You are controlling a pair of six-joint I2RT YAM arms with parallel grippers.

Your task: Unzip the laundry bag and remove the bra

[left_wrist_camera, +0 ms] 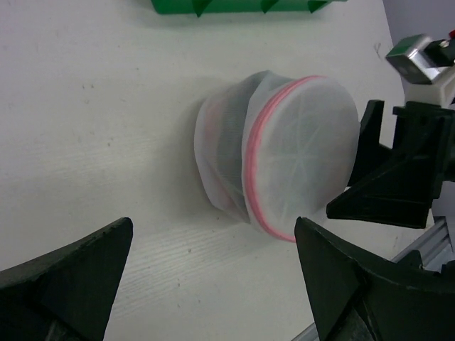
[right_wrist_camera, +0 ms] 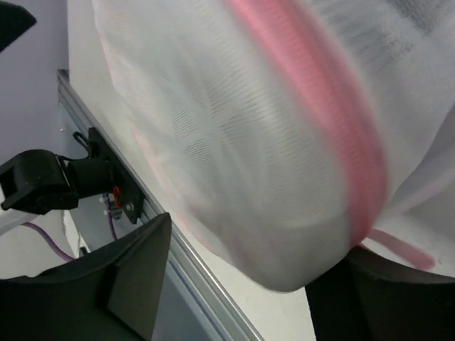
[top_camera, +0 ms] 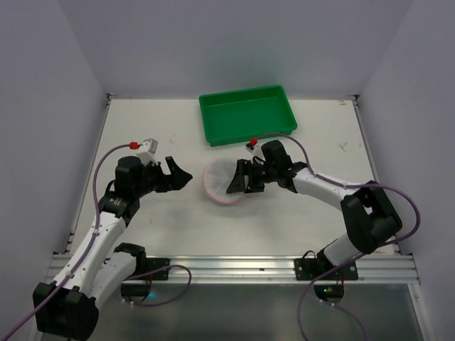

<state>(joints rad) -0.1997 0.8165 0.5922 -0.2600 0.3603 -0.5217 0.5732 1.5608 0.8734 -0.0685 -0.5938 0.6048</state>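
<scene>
Your right gripper [top_camera: 237, 179] has its jaws apart around the round white mesh laundry bag with pink trim [left_wrist_camera: 298, 160], sitting on its base at mid-table, so if you withdraw while your left gripper [top_camera: 178, 174] hangs wide apart beside it, the bag would be left with neither gripper around it.

Open white surface [top_camera: 153, 131] to left of round white mesh bag with pink trim [top_camera: 215, 177]. Right claw [top_camera: 234, 180] crowds its right side. Green rectangular plastic tray [top_camera: 247, 114] stands behind.
</scene>
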